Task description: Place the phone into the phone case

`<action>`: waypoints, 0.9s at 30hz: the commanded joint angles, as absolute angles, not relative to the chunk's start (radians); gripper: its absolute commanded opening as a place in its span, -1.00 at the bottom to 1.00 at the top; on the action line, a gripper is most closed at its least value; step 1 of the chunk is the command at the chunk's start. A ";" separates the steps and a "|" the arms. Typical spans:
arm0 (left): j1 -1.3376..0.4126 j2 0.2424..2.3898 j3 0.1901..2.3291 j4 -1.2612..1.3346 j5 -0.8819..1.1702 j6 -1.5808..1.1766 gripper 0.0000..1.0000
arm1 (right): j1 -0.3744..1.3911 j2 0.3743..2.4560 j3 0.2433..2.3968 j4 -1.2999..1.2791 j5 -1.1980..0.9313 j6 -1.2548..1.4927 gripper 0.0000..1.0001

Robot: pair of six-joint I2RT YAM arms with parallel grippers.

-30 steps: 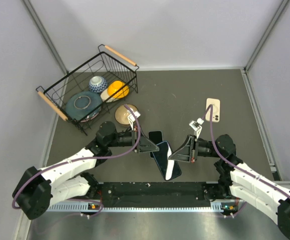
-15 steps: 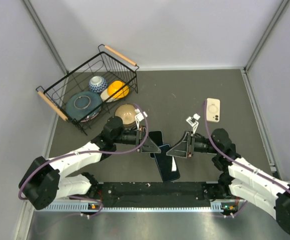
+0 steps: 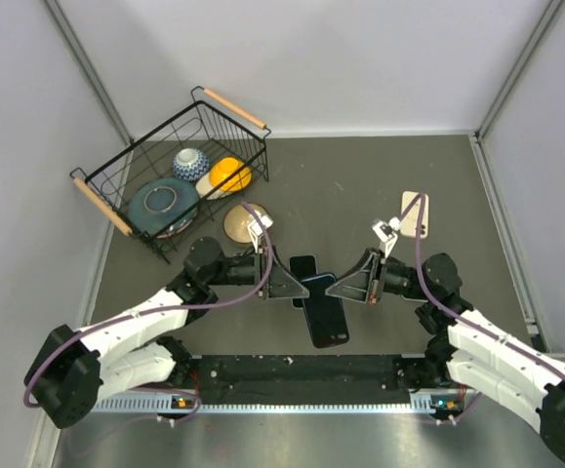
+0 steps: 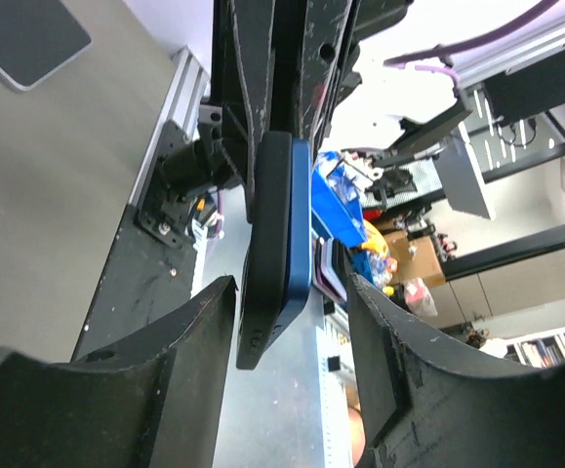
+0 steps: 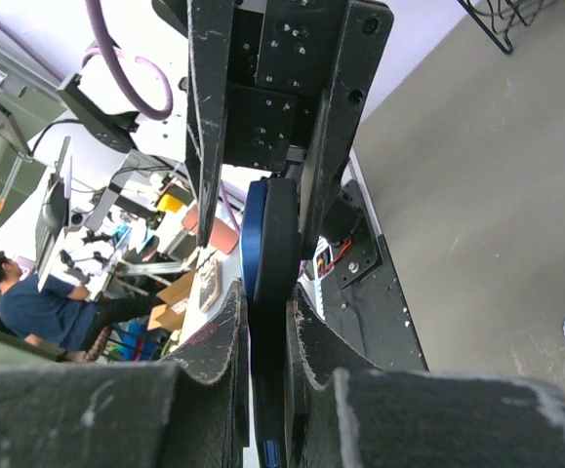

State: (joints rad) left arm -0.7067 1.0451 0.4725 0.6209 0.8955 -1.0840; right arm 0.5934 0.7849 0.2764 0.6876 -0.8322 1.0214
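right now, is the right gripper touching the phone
Touching. In the right wrist view the right gripper is clamped on the phone, its jaws pressed against both faces with no gap.

My left gripper (image 3: 290, 284) points to 3 o'clock, jaws apart. My right gripper (image 3: 343, 289) points to 9 o'clock, jaws clamped. Tips face each other, close.
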 commanded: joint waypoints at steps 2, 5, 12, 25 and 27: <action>-0.709 0.985 0.460 0.726 0.793 -1.140 0.06 | 0.598 0.761 0.301 0.811 -0.830 1.038 -1.00; -0.709 0.983 0.465 0.715 0.775 -1.131 -0.13 | 0.597 0.758 0.292 0.833 -0.834 1.057 -1.00; -0.715 1.016 0.580 0.432 0.764 -0.906 -1.00 | 0.598 0.759 0.293 0.782 -0.808 1.037 -0.69; -0.718 0.948 0.597 0.287 0.742 -0.764 -0.04 | 0.597 0.769 0.339 0.758 -0.690 1.060 -1.00; -0.718 0.933 0.566 0.319 0.744 -0.765 0.02 | 0.597 0.772 0.348 0.764 -0.681 1.068 -1.00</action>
